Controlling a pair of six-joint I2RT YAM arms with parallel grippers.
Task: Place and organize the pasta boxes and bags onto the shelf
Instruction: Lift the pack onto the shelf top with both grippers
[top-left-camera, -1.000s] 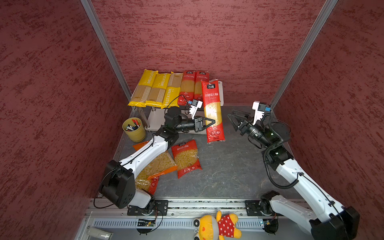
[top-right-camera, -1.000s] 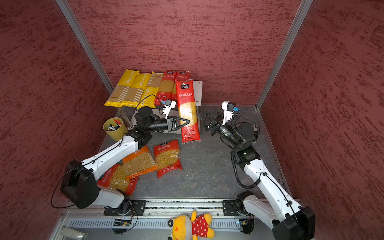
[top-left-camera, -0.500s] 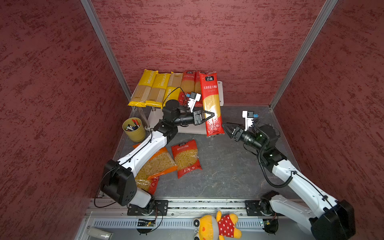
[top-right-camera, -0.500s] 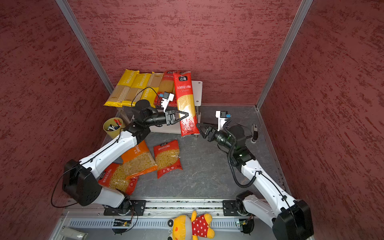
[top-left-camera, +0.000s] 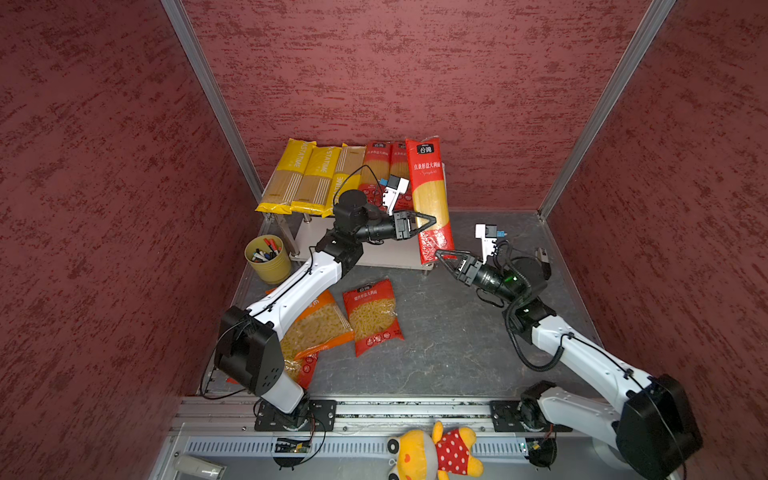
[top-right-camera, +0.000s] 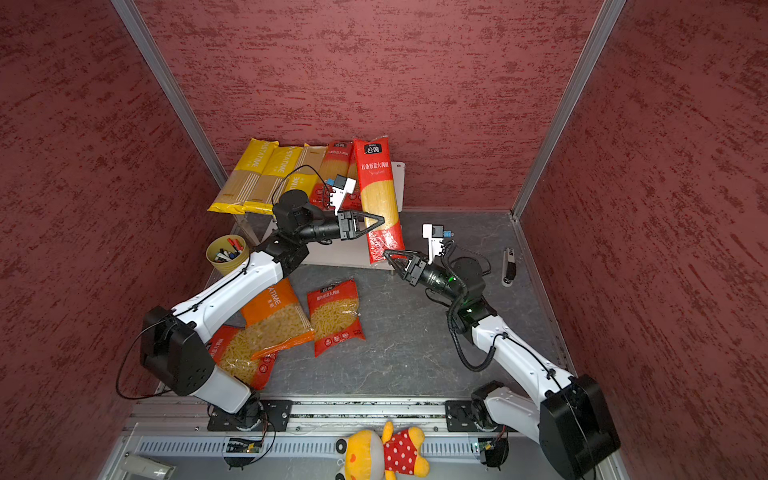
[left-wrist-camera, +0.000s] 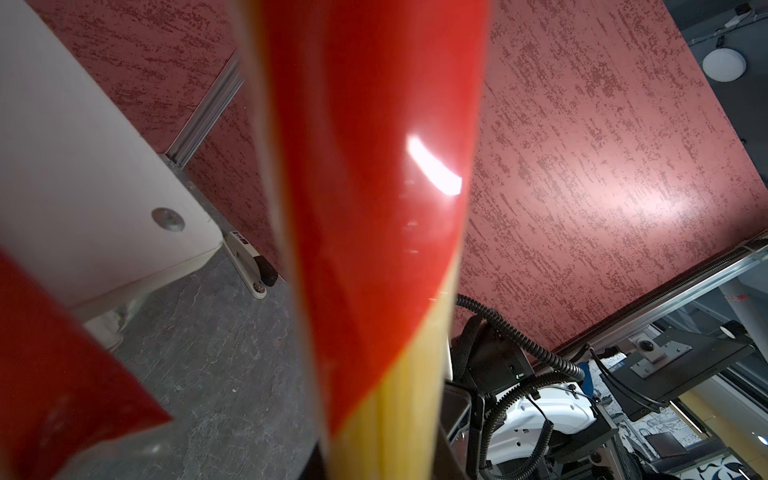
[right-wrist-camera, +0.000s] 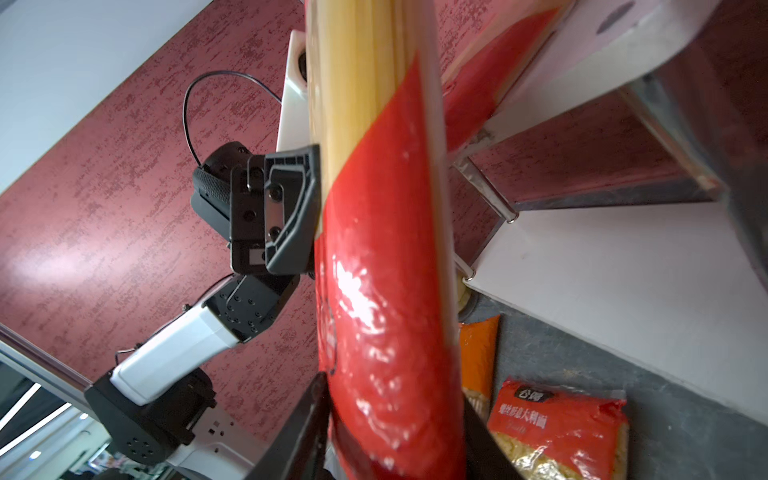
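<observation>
Steadiness counts: my left pincer (top-left-camera: 432, 220) is clenched midway on the red spaghetti pack (top-left-camera: 428, 183) slanting off the shelf (top-right-camera: 400, 187) top, my right pincer (top-left-camera: 441, 254) straddles its foot, grip I cannot tell, so I should lift level, slowly.

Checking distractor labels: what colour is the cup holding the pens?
Plain mustard yellow; the cup shows best in a top view.
</observation>
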